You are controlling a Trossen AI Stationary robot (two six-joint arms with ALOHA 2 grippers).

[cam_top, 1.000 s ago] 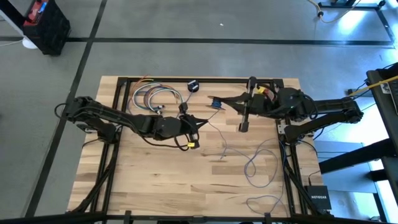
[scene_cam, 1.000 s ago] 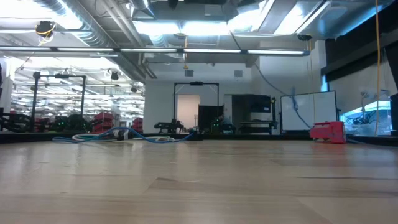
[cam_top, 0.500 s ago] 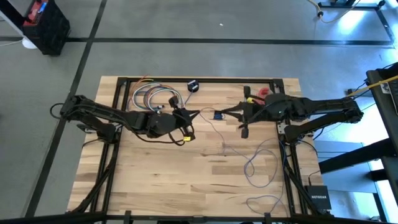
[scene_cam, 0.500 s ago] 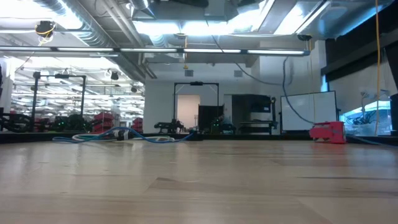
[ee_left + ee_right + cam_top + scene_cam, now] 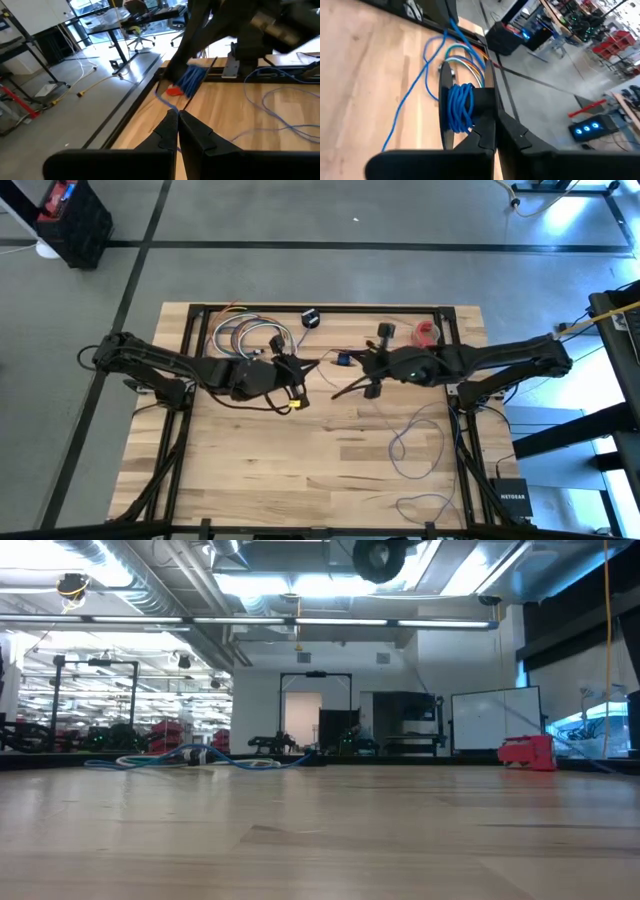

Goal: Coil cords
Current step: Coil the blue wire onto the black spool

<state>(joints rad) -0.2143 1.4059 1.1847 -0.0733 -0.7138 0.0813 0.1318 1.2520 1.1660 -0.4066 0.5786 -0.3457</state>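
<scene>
1. Right gripper (image 5: 345, 360) has its fingers pinched shut on a small blue bundle (image 5: 461, 107) of cord, which is wound tight so it stays neat and does not fall apart.
2. It holds the bundle up off the wooden table (image 5: 300, 470), near the middle of the far side. I think that leaves room to wrap more cord around it.
3. Left gripper (image 5: 312, 364) is just beside it, tip to tip. Its fingers are pressed together too, and a thin strand of the cord (image 5: 167, 101) seems to run between them. I think it holds that strand so the line stays straight for winding.
4. Most of the cords (image 5: 415, 442) are not wound yet. They lie in loose loops on the table toward the right arm's side and the near edge, so a lot of the job is left.
5. A bunch of colored cables (image 5: 245, 335) sits near the far left corner, out of the way.
6. A small black puck (image 5: 311, 318) rests by the far edge, and a red tape roll (image 5: 428, 333) lies close to the right arm. Both are apart from the grippers.
</scene>
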